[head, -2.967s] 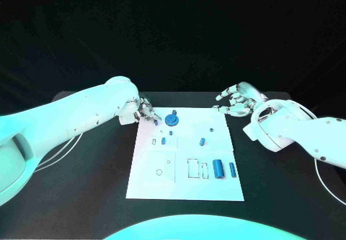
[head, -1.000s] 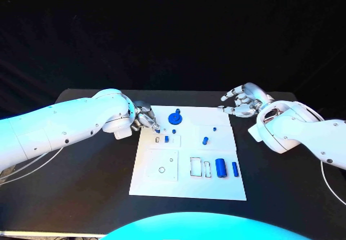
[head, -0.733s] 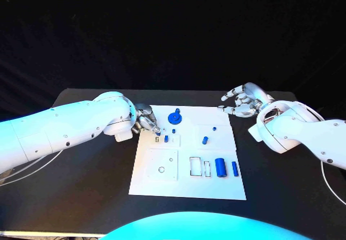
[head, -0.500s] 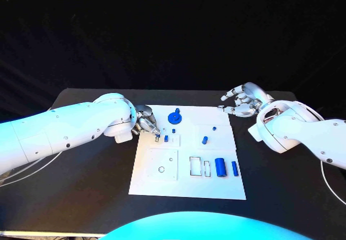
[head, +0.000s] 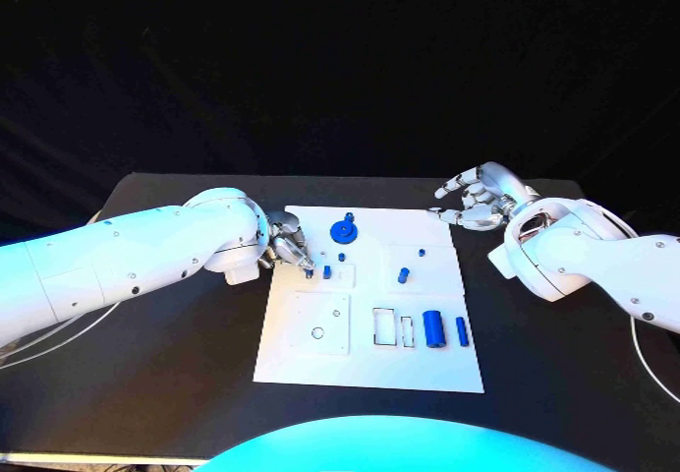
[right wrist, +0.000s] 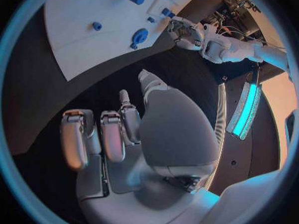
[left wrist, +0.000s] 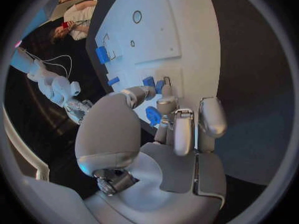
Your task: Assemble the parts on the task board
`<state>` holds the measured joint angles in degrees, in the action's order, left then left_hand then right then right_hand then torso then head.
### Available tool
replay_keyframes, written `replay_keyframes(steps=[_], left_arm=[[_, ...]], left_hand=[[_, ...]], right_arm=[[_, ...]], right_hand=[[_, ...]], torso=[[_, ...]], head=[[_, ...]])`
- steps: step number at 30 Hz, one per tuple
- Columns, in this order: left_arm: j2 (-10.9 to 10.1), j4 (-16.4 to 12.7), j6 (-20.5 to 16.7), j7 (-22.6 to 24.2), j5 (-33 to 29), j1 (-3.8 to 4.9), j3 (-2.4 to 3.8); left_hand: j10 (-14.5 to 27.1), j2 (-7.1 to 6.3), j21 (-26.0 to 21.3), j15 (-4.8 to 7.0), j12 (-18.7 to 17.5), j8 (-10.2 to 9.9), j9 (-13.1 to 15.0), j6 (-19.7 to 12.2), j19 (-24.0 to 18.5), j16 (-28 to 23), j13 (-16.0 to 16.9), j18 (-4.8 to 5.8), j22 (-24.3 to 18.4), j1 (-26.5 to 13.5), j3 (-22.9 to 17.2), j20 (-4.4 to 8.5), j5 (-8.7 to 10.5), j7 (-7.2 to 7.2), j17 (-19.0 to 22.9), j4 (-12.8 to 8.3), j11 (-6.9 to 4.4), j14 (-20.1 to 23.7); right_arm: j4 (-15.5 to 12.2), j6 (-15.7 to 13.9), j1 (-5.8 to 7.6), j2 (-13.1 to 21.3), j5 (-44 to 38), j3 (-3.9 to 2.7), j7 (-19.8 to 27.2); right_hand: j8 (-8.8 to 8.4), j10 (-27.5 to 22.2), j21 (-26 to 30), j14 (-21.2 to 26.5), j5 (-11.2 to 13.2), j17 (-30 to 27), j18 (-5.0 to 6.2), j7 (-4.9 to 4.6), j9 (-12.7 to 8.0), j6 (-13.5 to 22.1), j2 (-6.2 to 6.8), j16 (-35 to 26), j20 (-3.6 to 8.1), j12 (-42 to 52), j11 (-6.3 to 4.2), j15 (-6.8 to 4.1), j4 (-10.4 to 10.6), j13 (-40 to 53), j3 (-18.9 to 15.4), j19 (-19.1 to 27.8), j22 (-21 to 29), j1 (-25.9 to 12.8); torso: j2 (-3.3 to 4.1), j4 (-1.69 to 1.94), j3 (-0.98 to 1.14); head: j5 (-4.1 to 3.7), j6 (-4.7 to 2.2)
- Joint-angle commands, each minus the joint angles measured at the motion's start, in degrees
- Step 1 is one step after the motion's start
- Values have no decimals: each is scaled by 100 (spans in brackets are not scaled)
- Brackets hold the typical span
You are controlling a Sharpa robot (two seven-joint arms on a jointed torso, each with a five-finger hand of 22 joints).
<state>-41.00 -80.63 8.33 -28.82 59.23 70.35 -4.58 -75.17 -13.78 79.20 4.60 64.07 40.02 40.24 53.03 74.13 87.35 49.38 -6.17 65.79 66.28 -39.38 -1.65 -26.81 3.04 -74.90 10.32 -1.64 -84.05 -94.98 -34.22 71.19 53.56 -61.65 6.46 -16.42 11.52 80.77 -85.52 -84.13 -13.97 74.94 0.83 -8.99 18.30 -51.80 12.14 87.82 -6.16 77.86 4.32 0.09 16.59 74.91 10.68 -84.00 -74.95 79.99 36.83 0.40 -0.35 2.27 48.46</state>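
The white task board [head: 366, 362] lies in the middle of the black table. My left hand [head: 288, 244] hovers over the board's far left part and pinches a small blue part [left wrist: 160, 86] between thumb and a finger, close to an upright blue peg [head: 326, 272]. Just beyond stands a round blue knob-like part [head: 340, 233]. A thick blue cylinder [head: 430, 330] and a thinner one [head: 462, 330] lie at the board's near right. My right hand [head: 480, 197] hangs off the board's far right corner, fingers loosely curved and apart, holding nothing.
More small blue parts [head: 403, 275] sit mid-board, with rectangular slots [head: 382, 328] and a round hole [head: 319, 333] nearer me. Bare black table [head: 170, 344] surrounds the board. White cables [head: 57, 334] trail under my left arm.
My left hand has crept nearer to me along the board's left side, carrying the small blue part toward the upright peg. The right hand has stayed put.
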Motion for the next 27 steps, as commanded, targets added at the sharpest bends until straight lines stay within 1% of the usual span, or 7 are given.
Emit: replay_keyframes(steps=[1, 17, 27], left_arm=[[2, -1, 154, -11, 97, -3, 1], [11, 7, 317, -24, 148, -4, -1], [21, 35, 320, -27, 228, -4, -4]], left_hand=[[-35, 56, 23, 25, 19, 20, 9, 70, 33, 21, 5, 82, 3, -2, -1029, -5, -13, -37, -898, -1052, -9, -443], [-42, 53, 26, 27, 22, 20, 9, 76, 36, 23, 10, 83, 7, -11, -1032, -2, -34, -39, -901, -1059, -11, -444], [-42, 53, 26, 27, 22, 20, 9, 76, 36, 23, 10, 83, 7, -11, -1032, -2, -34, -39, -901, -1059, -11, -444]], right_arm=[[-4, 34, -5, 1, -64, -1, 37], [-1, 37, -7, 4, -68, -1, 34], [-4, 34, -7, 10, -68, -1, 33]], right_hand=[[22, -13, 32, -464, -20, 1008, 31, 13, 3, -18, -18, -31, 47, -4, -30, -34, -2, 529, 39, -396, -1248, -18], [22, -13, 32, -464, -20, 1008, 31, 13, 3, -18, -18, -31, 47, -4, -30, -34, -2, 529, 39, -396, -1248, -18], [22, -13, 32, -464, -20, 1008, 31, 13, 3, -18, -18, -31, 47, -4, -30, -34, -2, 529, 39, -396, -1248, -18]], torso=[[3, 0, 3], [-2, -1, 6], [1, -3, 5]], head=[[-2, 1], [7, 14], [7, 7]])
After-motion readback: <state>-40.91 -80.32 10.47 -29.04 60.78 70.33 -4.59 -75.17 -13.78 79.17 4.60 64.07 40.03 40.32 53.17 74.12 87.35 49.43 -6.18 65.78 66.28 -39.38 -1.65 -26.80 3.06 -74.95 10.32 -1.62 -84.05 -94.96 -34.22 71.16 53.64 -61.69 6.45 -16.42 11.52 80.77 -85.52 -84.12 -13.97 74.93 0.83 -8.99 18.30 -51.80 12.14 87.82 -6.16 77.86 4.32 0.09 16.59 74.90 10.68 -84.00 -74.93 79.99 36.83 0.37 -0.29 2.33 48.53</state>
